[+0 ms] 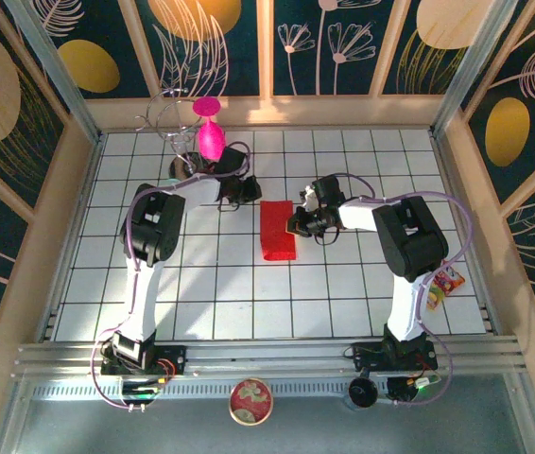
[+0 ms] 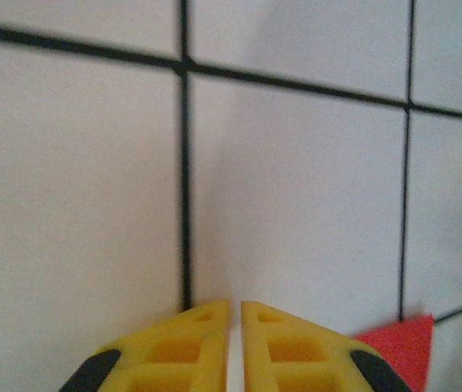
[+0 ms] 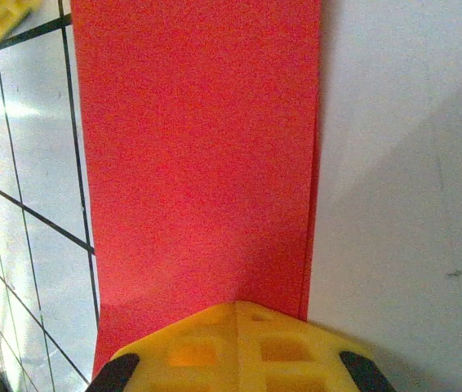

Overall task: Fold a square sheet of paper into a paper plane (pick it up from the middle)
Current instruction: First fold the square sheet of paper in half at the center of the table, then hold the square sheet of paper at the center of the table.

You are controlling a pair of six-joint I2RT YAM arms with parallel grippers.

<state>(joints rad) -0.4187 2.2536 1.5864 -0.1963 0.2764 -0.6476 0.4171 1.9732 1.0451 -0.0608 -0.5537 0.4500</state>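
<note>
A square sheet of paper [image 1: 277, 230], bright red and folded into a narrow two-layer rectangle, lies flat in the middle of a white gridded table [image 1: 343, 303]. The right gripper [image 3: 237, 306] has its jaws closed tight, tips pinching the paper at its right edge. The left gripper [image 2: 235, 304] sits low over bare table just beside a corner, jaws all but closed and empty. The paper looks light, thin and floppy, likely to slide on smooth tiles, so it is probably best pinned flat by one gripper and pinched at a free edge.
</note>
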